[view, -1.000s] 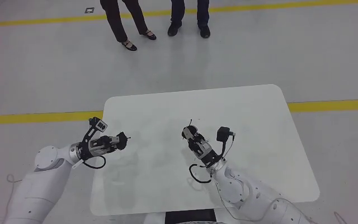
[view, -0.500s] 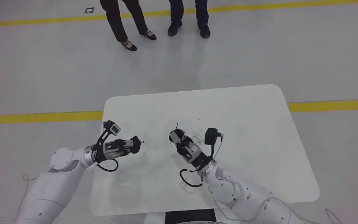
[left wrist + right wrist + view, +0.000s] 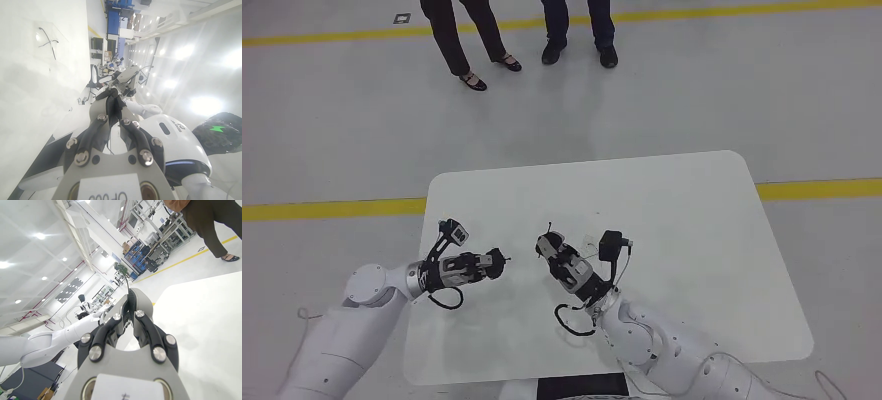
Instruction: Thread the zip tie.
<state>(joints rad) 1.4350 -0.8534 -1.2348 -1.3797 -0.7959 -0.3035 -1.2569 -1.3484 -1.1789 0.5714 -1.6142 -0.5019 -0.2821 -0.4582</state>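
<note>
Table: we see a white tabletop with rounded corners (image 3: pixel 692 200); both grippers hang over its 9 o'clock half.
Right gripper: the right gripper (image 3: pixel 129 298) has its fingers pressed together, pinching a thin black plastic zip tie (image 3: pixel 127 283). In the top view the free tail stands out past the tips toward 12 o'clock.
Left gripper: the left gripper (image 3: pixel 112 98) sits at 9 o'clock of the right one, near but apart. Its pads are closed on a thin black strand (image 3: pixel 109 136); we cannot tell whether this is the same tie.
Spare ties: loose black ties (image 3: pixel 49 40) lie on the table.
Handling: we judge the zip tie very light, springy and smooth, so it slips and whips easily.
Hold: we would pinch just behind the tip, keeping the tail short and stiff, and leave the head's slot uncovered.
</note>
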